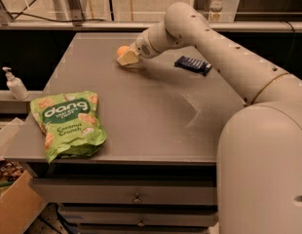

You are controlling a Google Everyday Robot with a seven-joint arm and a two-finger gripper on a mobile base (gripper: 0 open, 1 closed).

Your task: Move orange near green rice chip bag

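The orange (122, 50) sits on the grey table (141, 101) at the far middle, partly hidden behind my gripper. My gripper (126, 57) reaches in from the right and is right at the orange, its cream fingers (128, 58) low on the table in front of the fruit. The green rice chip bag (68, 124) with white "dang" lettering lies flat at the table's front left corner, well apart from the orange.
A small dark blue wrapped bar (192, 65) lies to the right of the gripper under my arm. A white pump bottle (15, 84) stands on a ledge left of the table. A cardboard box (12, 208) sits on the floor at lower left.
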